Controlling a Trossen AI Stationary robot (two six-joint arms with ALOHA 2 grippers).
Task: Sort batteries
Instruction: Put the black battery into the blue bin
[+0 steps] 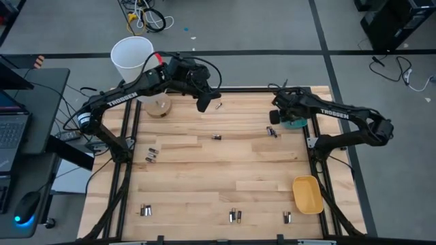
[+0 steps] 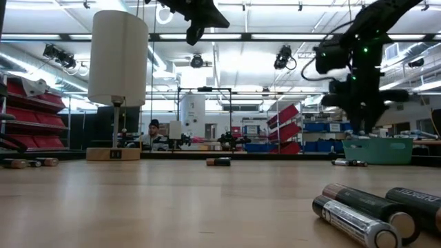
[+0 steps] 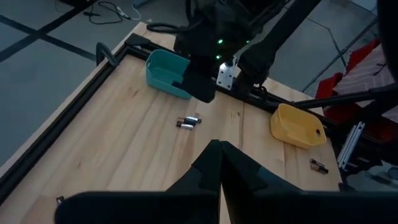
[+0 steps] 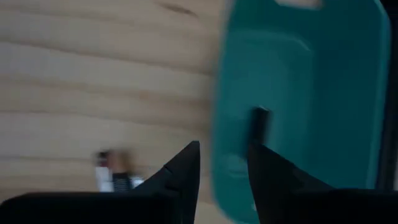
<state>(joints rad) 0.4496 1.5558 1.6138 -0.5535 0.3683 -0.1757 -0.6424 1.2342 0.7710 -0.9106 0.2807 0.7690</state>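
Altogether two trays, teal tray (image 1: 298,123), yellow tray (image 1: 307,194), one table lamp (image 1: 131,58)

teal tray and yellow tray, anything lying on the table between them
In the high view nothing lies between the teal tray and the yellow tray: that stretch is bare wood. The nearest batteries lie beside the teal tray, off that line.

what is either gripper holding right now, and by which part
Nothing. The right gripper hangs open over the teal tray, with a dark battery lying loose inside. The left gripper is shut and empty.
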